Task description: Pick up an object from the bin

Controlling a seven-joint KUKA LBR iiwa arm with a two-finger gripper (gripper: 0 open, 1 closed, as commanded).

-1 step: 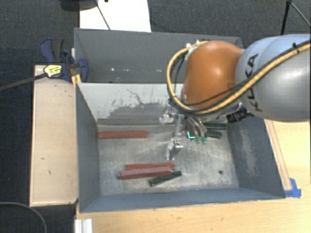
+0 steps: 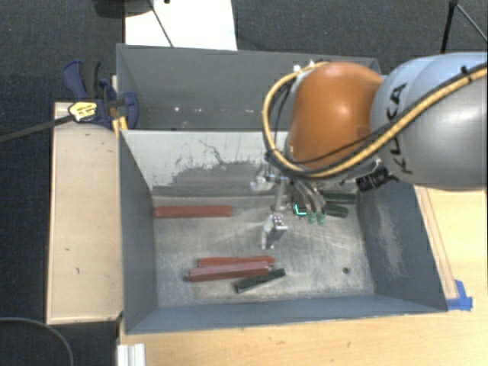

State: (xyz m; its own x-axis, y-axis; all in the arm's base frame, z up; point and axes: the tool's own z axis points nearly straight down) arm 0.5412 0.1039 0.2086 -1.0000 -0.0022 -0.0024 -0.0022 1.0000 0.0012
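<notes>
**Q:** Where is the metal gripper (image 2: 273,232)?

**A:** At the centre of the frame, low over a bare, scratched patch of floor in the grey metal bin (image 2: 141,227), beneath the arm's orange wrist cover (image 2: 332,113). Whether it is open, or has hold of anything, cannot be told.

**Q:** What lies nearest?

**A:** Two long reddish-brown bars (image 2: 232,267) lie side by side just below it in the frame, apart from it. A slim dark green stick (image 2: 259,280) lies tilted at their right end.

**Q:** And around it?

**A:** A third reddish-brown bar (image 2: 192,212) lies centre left, at the foot of the back wall. Dark green pieces (image 2: 333,207) sit right of the gripper, partly hidden by the arm. The cover and its yellow cables (image 2: 268,120) overhang the bin's upper right.
</notes>
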